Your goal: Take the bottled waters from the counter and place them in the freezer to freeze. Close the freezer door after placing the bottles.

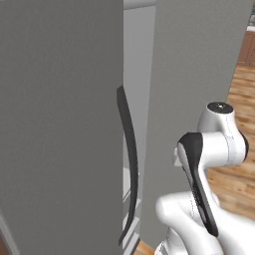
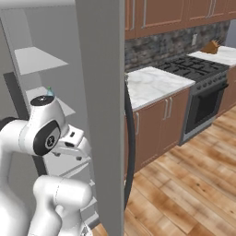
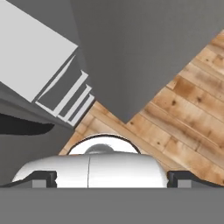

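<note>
The freezer [image 1: 60, 124] stands close in front of me, a tall grey unit. Its right door [image 1: 194, 99] hangs open, and in the right base view this door [image 2: 101, 92] is edge-on with its long dark handle [image 2: 131, 152]. Pale shelves [image 2: 37, 60] show inside. A small bluish tip [image 2: 49, 90] peeks over my arm's joint near a shelf; I cannot tell whether it is a bottled water. The marble counter [image 2: 154, 83] lies to the right with no bottles on it. In the hand view my gripper [image 3: 111, 181] is open and empty, pointing down at the floor beside the door's lower corner.
A black stove [image 2: 196, 69] adjoins the counter on brown cabinets [image 2: 156, 124]. Wooden floor [image 2: 184, 193] spreads to the right of the open door. The left door's dark handle [image 1: 130, 149] runs along the gap. White drawer fronts [image 3: 65, 100] sit low in the freezer.
</note>
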